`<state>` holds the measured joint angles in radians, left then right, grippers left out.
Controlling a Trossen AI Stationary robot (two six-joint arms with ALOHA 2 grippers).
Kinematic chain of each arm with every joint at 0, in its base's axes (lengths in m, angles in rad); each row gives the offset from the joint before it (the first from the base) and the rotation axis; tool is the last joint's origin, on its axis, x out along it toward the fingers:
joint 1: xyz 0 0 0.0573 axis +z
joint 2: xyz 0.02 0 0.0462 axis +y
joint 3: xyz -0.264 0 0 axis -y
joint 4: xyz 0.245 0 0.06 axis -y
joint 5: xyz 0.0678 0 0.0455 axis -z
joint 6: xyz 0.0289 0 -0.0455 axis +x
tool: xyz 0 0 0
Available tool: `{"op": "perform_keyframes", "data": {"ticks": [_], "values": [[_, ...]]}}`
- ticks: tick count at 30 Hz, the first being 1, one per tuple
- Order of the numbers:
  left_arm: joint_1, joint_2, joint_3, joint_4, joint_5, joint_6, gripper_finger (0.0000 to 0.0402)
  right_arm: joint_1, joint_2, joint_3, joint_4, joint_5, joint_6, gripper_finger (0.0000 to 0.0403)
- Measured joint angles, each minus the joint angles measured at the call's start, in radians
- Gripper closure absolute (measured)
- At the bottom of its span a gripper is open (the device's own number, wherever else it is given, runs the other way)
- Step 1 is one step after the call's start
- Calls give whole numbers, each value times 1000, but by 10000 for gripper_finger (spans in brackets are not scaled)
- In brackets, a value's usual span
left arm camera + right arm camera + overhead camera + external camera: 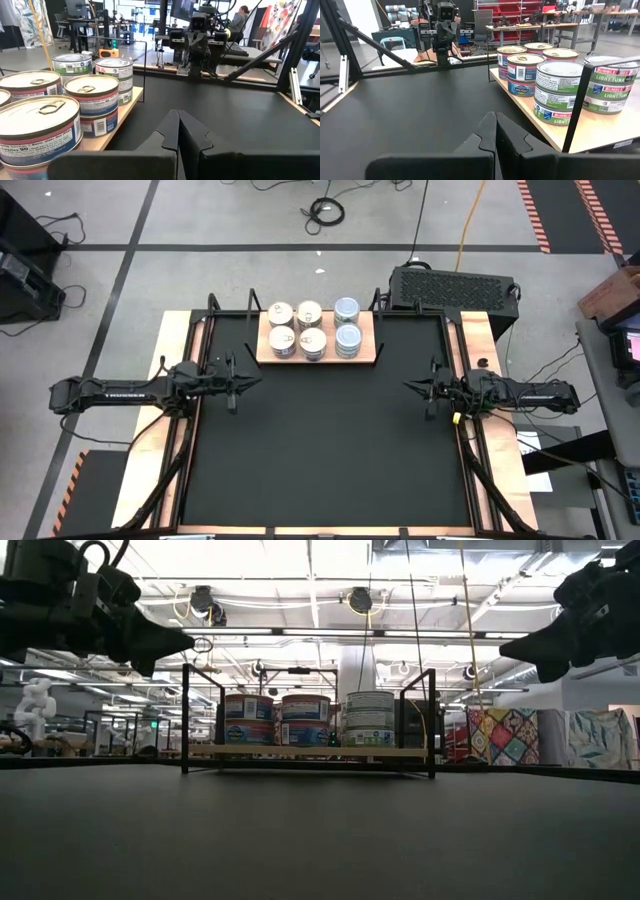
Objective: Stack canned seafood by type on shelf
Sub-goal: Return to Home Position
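Pincers clenched, left pincer and right pincer flank my bench. Canned seafood stands stacked on the shelf at its far edge, black case behind.

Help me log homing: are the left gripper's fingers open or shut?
Shut: the left gripper has its fingers pressed together, holding nothing, at the left of the table. The right gripper waits opposite, shut.
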<state>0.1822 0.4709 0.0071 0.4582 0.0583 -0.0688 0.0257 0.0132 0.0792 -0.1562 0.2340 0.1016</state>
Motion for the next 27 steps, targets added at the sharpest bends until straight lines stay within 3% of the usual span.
{"op": "perform_keyframes", "data": {"ticks": [27], "values": [[0, 0, 0, 0, 0, 3, 398, 0, 0, 0, -1, -1, 17, 403]]}}
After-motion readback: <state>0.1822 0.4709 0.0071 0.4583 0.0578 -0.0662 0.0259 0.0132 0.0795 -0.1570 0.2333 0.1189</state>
